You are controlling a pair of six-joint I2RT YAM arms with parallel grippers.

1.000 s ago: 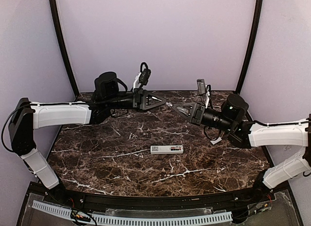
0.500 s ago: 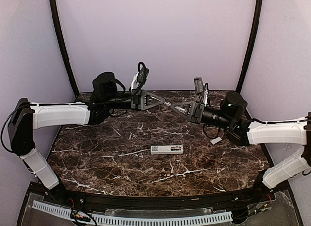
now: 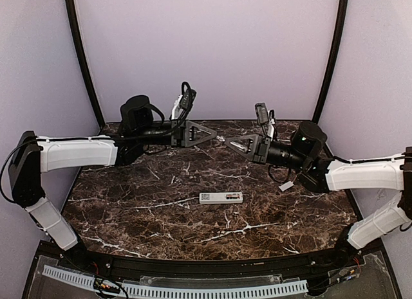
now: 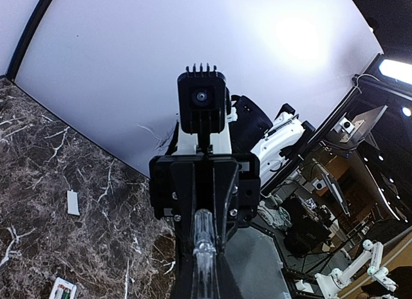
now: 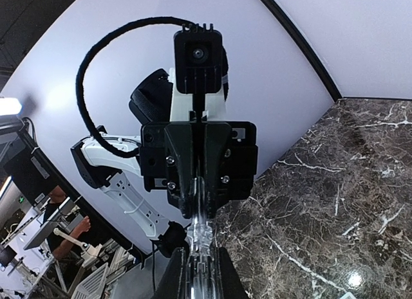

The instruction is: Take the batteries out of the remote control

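The white remote control (image 3: pixel 221 197) lies flat on the marble table (image 3: pixel 141 209), mid-front, clear of both arms. Its end shows in the left wrist view (image 4: pixel 62 290), with green-marked batteries in the open bay. My left gripper (image 3: pixel 214 134) and right gripper (image 3: pixel 226 143) meet tip to tip above the back of the table. Both are shut on a thin clear-handled tool (image 3: pixel 221 139). In the left wrist view the tool (image 4: pixel 203 247) runs from my fingers into the right gripper. In the right wrist view its handle (image 5: pixel 204 241) sits between my fingers.
A small white flat cover piece (image 3: pixel 286 185) lies on the table under the right arm, and also shows in the left wrist view (image 4: pixel 73 202). Purple walls close in the back and both sides.
Both grippers have barely moved, still joined at the tool. The remote has not moved.
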